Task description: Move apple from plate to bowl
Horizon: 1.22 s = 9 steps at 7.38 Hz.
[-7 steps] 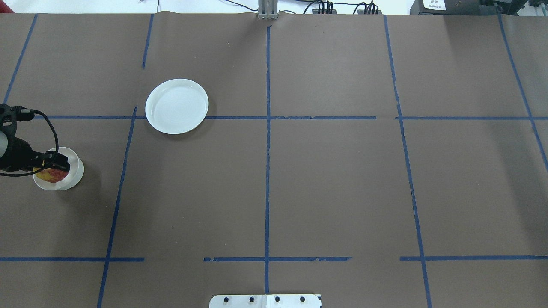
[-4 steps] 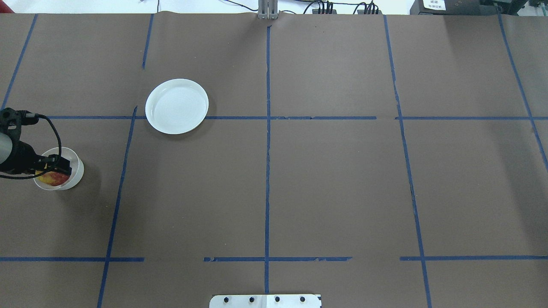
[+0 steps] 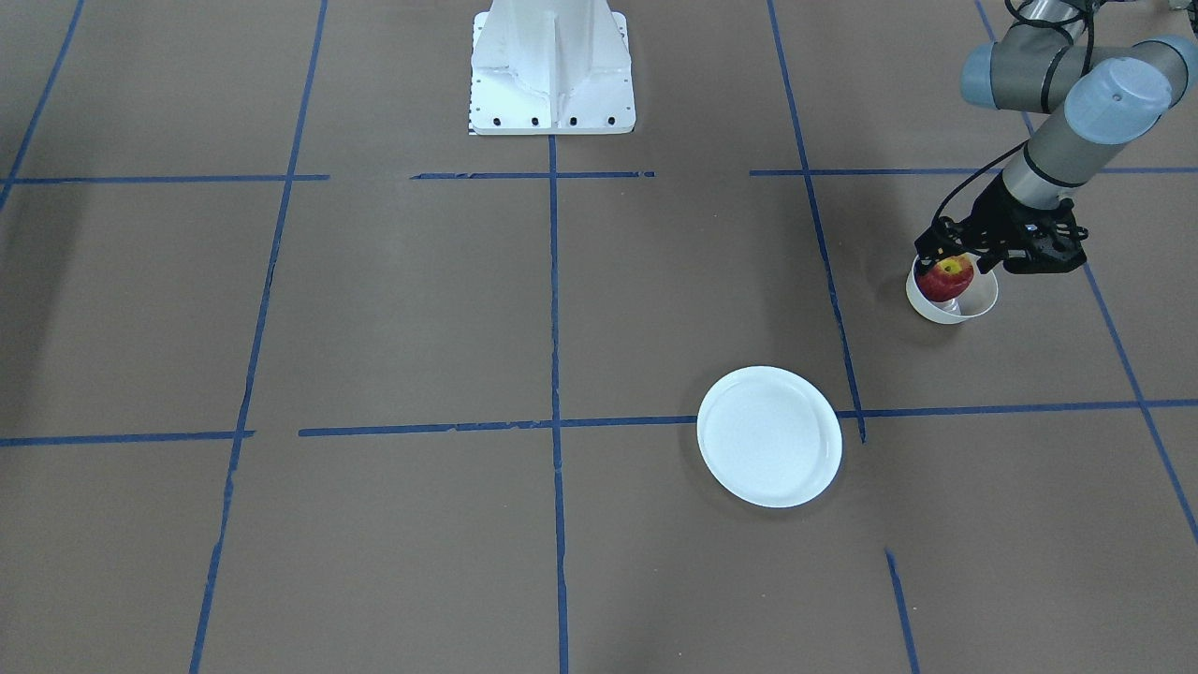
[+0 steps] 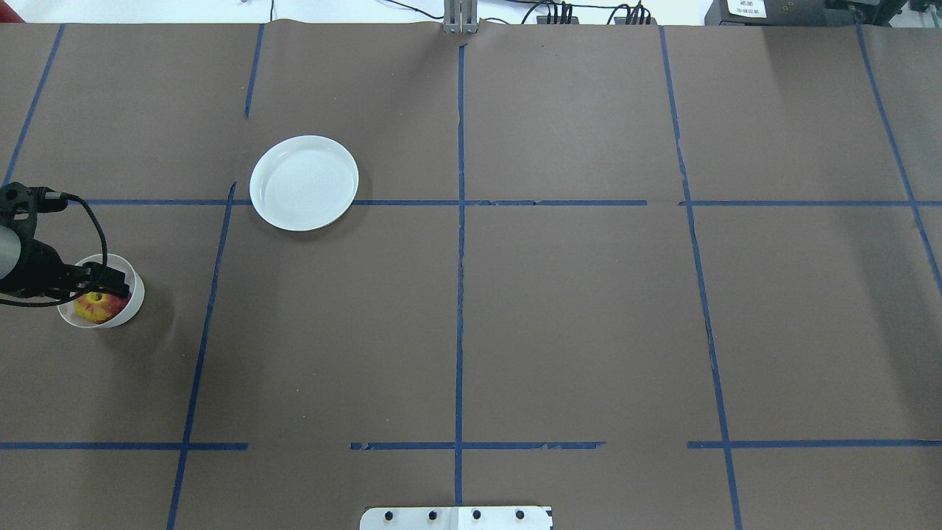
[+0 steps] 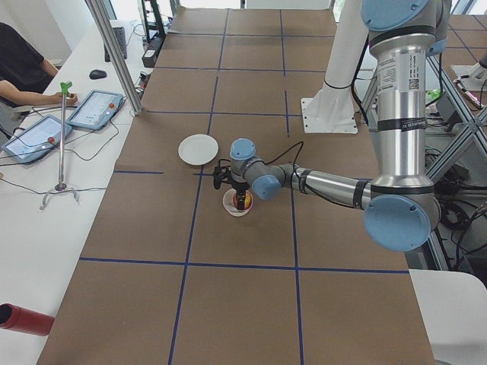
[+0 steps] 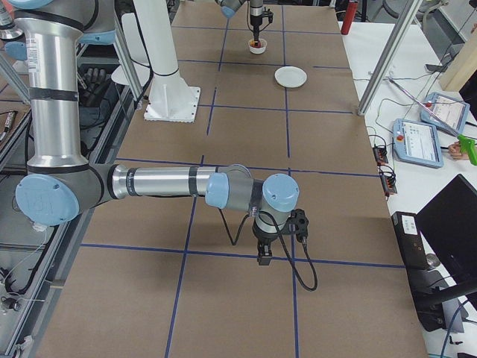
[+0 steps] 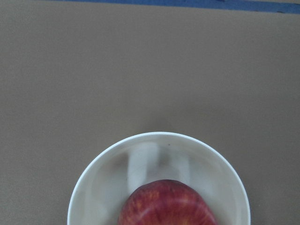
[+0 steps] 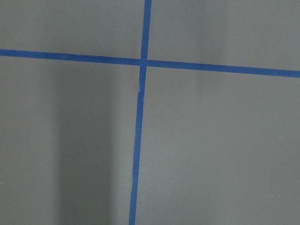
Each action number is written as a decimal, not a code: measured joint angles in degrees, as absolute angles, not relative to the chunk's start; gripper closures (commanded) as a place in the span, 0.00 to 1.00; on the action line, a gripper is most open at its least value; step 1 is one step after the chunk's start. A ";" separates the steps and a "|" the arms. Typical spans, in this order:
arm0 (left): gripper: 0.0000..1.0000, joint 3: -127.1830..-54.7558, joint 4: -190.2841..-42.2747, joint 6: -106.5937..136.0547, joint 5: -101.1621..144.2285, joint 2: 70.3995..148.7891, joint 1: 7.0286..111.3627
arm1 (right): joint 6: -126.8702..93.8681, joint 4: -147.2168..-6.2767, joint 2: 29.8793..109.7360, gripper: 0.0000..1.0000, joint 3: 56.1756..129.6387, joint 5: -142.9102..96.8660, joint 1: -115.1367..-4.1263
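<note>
The red apple (image 4: 98, 306) lies in the small cream-white bowl (image 4: 137, 294) at the table's left edge, its yellow-green stem patch facing up. It also shows in the front view (image 3: 945, 278) and fills the bottom of the left wrist view (image 7: 164, 206), inside the bowl's wall (image 7: 140, 159). My left gripper (image 4: 110, 283) hangs just above the bowl and apple, jaws open, holding nothing. The white plate (image 4: 304, 182) lies bare, well to the right and farther back. My right gripper (image 6: 265, 259) points down over bare table, and I cannot tell whether it is open or shut.
Brown paper with blue tape lines covers the table (image 4: 559, 309). The robot's white base plate (image 3: 552, 75) is at the near middle edge. A black cable (image 4: 92, 228) loops from the left wrist. Tablets (image 5: 95, 110) lie on the side bench.
The apple has dropped from under the left gripper into the bowl and turned stem patch up. The gripper has shifted slightly; the plate and bowl have not moved.
</note>
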<state>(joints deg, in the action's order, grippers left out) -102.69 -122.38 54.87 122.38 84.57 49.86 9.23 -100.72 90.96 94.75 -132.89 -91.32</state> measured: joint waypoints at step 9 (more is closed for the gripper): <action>0.00 -106.47 -108.07 16.66 129.52 88.38 72.73 | 9.23 -100.72 90.97 0.00 94.75 -132.89 -91.32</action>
